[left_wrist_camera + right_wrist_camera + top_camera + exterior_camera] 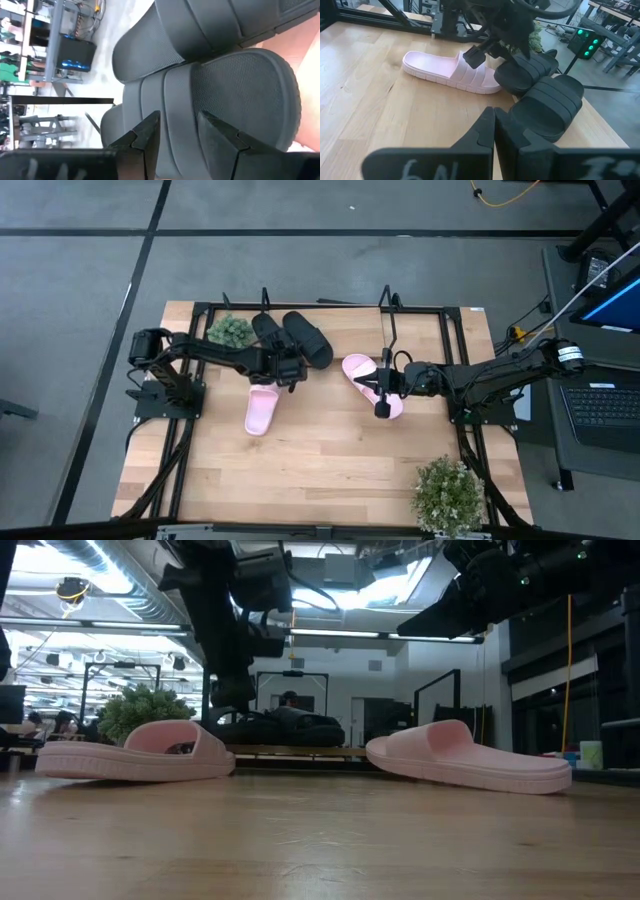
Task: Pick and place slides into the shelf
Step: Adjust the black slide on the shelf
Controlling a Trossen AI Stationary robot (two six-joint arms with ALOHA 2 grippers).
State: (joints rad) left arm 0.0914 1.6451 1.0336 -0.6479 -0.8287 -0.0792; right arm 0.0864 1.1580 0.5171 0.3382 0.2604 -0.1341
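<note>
Black slides (pixel 295 336) side by side at table's (pixel 330 470) far edge, left gripper (pixel 292 372) fingers parted over one strap, right gripper (pixel 381 392) pinched closed above pink slide (pixel 372 379), second pink slide (pixel 262 408) toward bare middle.

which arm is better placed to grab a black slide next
Left. Its gripper hangs open right over a black slide; the right gripper is shut, farther off over a pink slide.

Two black slides (pixel 295 335) lie side by side beside the left tool (pixel 290 370); the right tool (pixel 383 385) hovers over a pink slide (pixel 362 372).
</note>
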